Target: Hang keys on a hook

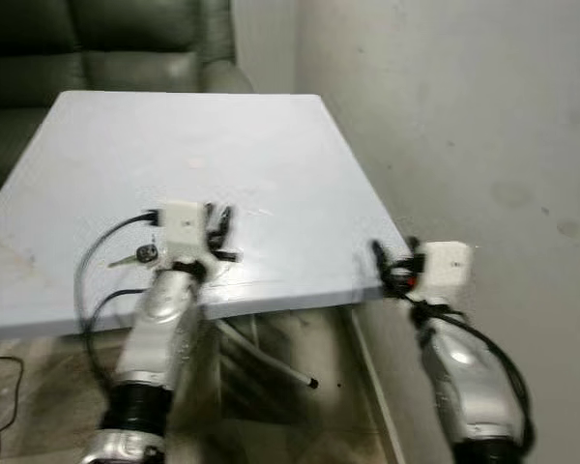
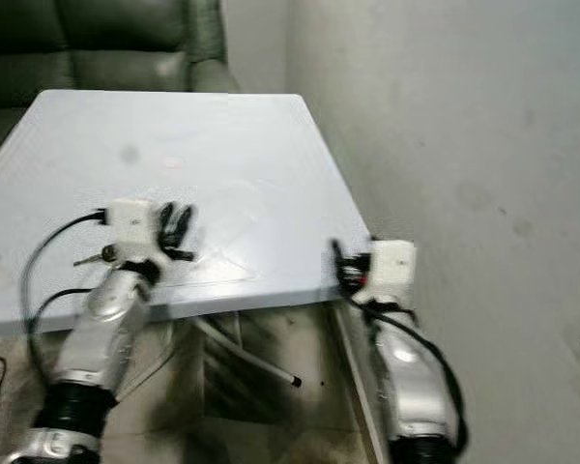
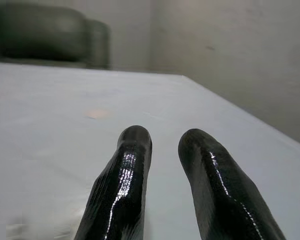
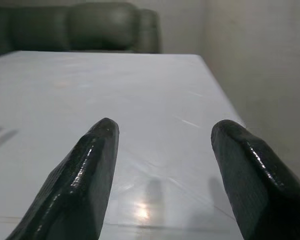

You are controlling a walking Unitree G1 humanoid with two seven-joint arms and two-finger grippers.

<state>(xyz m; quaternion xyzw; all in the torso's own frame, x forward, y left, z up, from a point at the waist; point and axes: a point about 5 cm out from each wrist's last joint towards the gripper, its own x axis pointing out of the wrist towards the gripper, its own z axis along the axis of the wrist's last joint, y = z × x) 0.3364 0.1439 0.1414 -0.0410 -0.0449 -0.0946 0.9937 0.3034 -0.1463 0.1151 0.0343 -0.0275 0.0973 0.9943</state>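
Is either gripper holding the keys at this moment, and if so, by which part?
Neither. The left gripper hovers over the table with a narrow empty gap between its fingers; the right gripper is open and empty. The keys lie on the table beside the left wrist.

Dim, soft indoor light; head views slightly blurred; glare patch on table [image 4: 145, 212], lower centre; sofa [image 3: 45, 35] defocused.

Pale grey table [image 1: 271, 164], dark green sofa [image 1: 106, 43], glossy black fingers [image 3: 125, 185].
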